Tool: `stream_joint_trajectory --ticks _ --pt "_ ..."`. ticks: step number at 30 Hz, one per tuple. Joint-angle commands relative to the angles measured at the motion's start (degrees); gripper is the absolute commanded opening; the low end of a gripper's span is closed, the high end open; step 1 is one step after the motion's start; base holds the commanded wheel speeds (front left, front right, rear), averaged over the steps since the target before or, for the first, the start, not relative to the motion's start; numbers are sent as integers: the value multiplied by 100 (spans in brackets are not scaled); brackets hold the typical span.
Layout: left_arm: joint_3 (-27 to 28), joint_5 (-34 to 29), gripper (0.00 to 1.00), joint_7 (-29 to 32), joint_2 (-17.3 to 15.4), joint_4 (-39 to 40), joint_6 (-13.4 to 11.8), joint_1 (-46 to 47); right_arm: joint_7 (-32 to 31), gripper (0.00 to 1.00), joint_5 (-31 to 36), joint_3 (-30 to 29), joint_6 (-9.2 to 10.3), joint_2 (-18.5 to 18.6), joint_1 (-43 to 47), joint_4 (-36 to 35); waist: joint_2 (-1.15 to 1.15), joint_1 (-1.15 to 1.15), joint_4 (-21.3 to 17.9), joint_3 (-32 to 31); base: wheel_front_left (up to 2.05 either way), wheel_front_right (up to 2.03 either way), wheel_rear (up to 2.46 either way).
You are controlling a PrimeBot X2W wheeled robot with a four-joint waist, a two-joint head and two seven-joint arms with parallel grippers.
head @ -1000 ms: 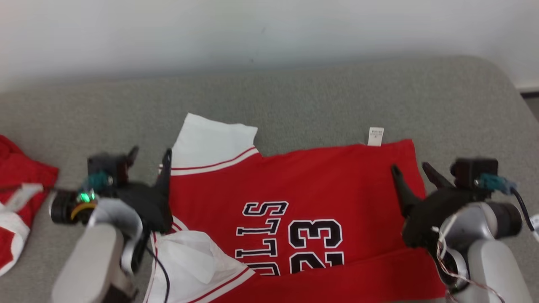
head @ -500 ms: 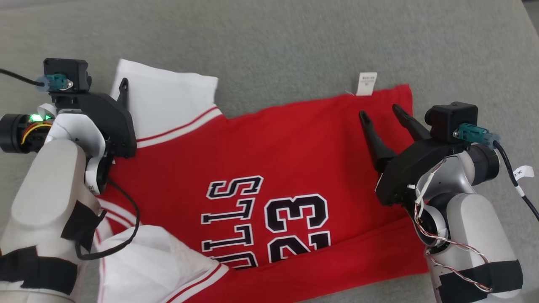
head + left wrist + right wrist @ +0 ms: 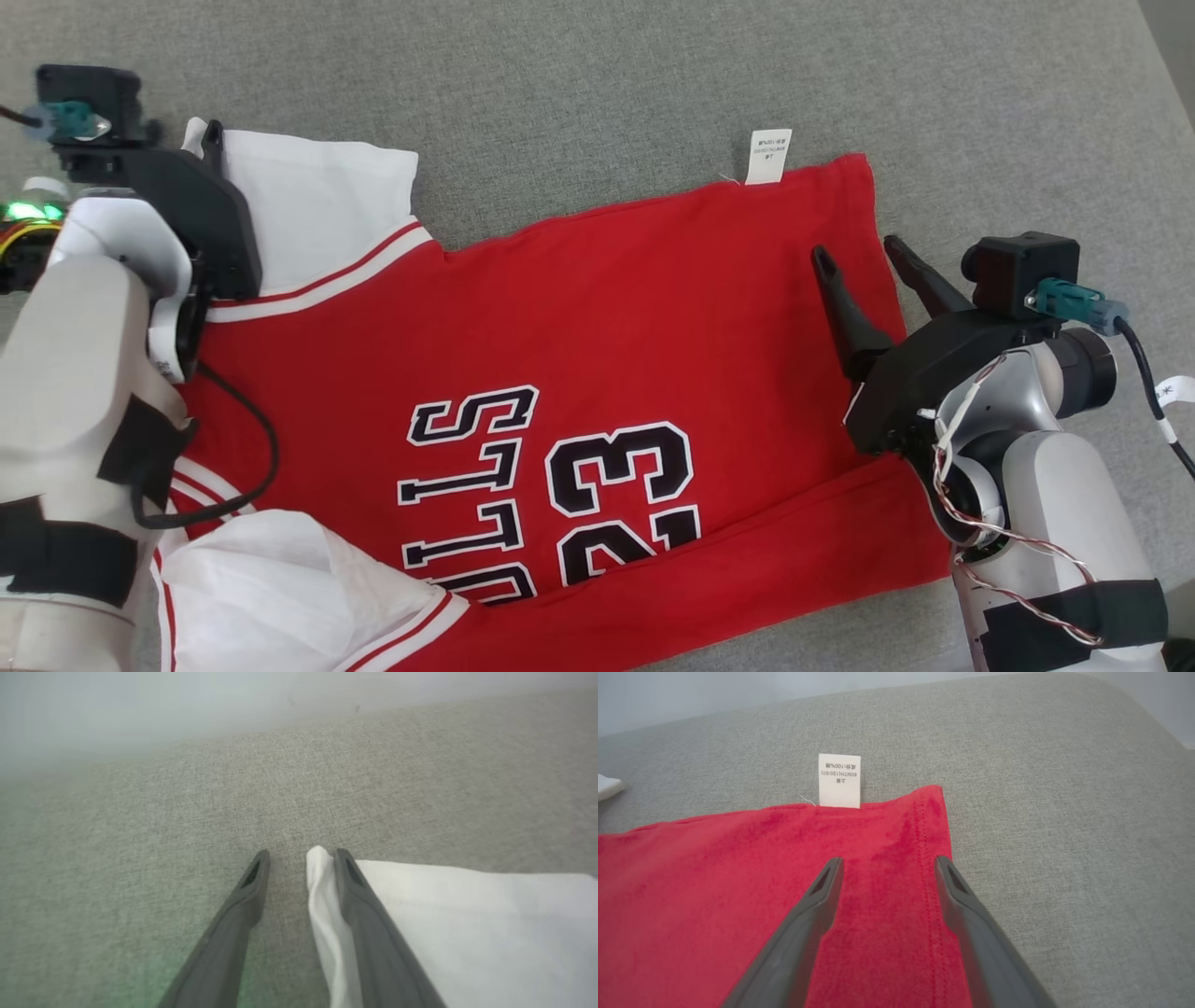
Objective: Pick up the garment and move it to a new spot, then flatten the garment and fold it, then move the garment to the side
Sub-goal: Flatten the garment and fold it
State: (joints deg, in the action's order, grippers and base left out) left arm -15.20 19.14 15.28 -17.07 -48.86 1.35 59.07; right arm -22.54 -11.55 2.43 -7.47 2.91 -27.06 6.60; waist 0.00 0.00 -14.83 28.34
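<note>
Head view first: the red jersey (image 3: 579, 308) lies spread on the grey table (image 3: 597, 84), its care label (image 3: 769, 155) poking out at the far edge. Our right gripper (image 3: 859, 252) hovers near that label over the hem corner, jaws wide apart. Our left gripper (image 3: 191, 154) sits well away from the label, at the white sleeve (image 3: 317, 201). Left wrist view: jaws parted, straddling the sleeve's edge, nothing pinched yet. Right wrist view: jaws open just short of the label, placed, we judge, to take both far corners for the fold.

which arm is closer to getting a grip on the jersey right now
Left: its fingers have the white sleeve edge between them. The right fingers hang open above the flat red hem.
</note>
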Motion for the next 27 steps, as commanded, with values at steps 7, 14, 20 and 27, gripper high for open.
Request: stream_joint_trajectory --ticks 7,14,20,27 --pt "-231 -75 0 197 162 -75 61 -181 -116 100 148 -127 -3 -4 -107 -42 0 0 121 -88 0 0 0" --pt "-228 -87 79 -329 201 33 -102 -181 -205 100 291 -169 -3 -4 -107 -73 0 0 236 -190 0 0 0" --pt "-315 -72 100 -117 135 -92 11 100 -240 100 303 -114 -3 -2 -52 -92 0 0 228 -244 0 0 0" --pt "-445 -133 100 723 -26 -261 23 424 -249 100 259 -70 -3 -2 22 -91 0 0 110 -273 0 0 0"
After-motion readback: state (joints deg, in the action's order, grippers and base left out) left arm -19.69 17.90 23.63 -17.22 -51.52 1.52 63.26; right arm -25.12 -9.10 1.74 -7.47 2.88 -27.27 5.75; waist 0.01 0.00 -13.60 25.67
